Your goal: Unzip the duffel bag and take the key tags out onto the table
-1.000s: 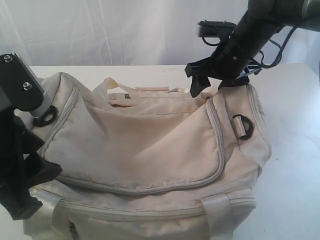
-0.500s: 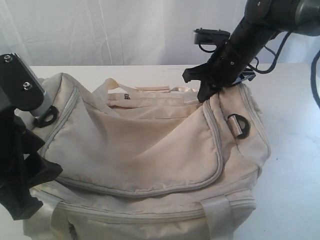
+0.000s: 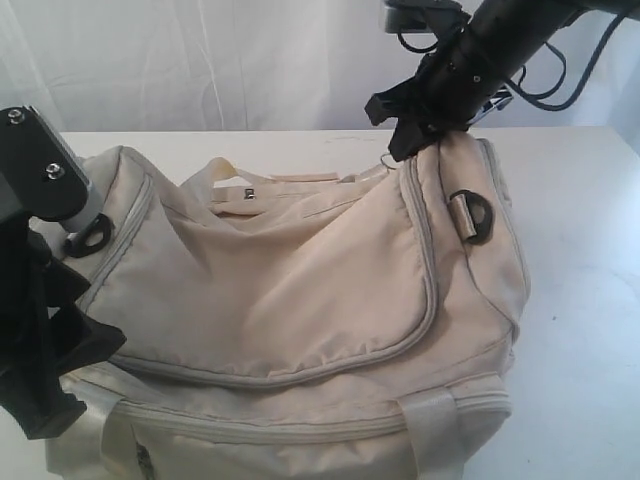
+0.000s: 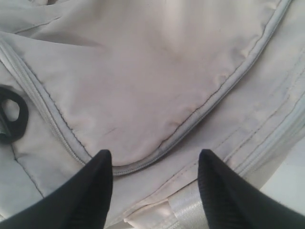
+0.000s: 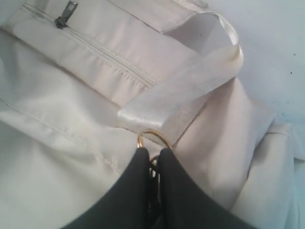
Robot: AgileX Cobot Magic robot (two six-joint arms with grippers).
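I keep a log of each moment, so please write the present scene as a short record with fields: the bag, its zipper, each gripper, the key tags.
Bag: duffel bag lies on the table
Zipper: flap zipper looks closed
Left arm: left gripper open above the flap's corner, holding nothing
Right arm: right gripper shut on a gold ring beside a shiny strap, at the bag's right end in the exterior view
Contents: key tags not visible
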